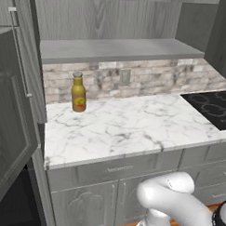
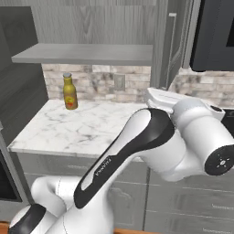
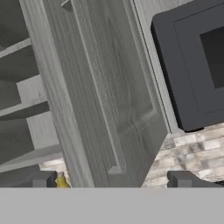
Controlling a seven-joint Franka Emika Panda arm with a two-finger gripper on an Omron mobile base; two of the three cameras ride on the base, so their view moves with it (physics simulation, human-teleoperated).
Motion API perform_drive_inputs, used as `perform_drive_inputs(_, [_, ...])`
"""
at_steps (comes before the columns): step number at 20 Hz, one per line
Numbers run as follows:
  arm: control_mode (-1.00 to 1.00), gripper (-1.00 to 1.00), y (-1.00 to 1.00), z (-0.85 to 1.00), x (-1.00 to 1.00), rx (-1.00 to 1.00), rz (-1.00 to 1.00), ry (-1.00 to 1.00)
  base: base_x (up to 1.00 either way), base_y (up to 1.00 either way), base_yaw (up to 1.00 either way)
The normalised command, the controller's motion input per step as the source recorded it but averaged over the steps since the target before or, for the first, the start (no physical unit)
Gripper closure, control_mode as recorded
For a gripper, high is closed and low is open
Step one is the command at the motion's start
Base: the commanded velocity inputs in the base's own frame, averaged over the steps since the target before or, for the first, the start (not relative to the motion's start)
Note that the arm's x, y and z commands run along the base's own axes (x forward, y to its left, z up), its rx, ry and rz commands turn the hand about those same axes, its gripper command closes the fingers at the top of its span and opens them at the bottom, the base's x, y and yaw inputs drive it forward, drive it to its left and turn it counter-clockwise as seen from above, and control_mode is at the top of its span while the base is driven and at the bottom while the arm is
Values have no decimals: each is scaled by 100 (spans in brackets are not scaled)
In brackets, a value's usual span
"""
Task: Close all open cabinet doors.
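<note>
Hand view, grey wood-grain cabinet door [image 3: 109, 87] ajar, raised rectangular panel

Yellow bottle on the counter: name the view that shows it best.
Left base view: the yellow bottle stands whole on the marble. The right base view shows it whole but smaller; the hand view catches just a yellow sliver at the bottom.

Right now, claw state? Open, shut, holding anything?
Claw: open and holding nothing; its two tips stand wide apart, facing the cabinet door.
</note>
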Motion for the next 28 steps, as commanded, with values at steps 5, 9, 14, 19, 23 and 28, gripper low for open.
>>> perform_drive_inputs(5, [-100,-100,-30,-5,48,0,10,0,0,0,0])
perform_drive_inputs(9, [-100,-100,-10,0,7,0,9,-1,0,0,0])
perform_drive_inputs(14, [-100,-100,-1,0,0,0,8,-4,0,0,0])
perform_drive_inputs(19, [-100,-100,0,0,0,0,8,-5,0,0,0])
perform_drive_inputs(23, [-100,-100,10,0,1,0,5,-5,0,0,0])
perform_drive_inputs(28, [-100,-100,42,0,17,0,0,0,0,0,0])
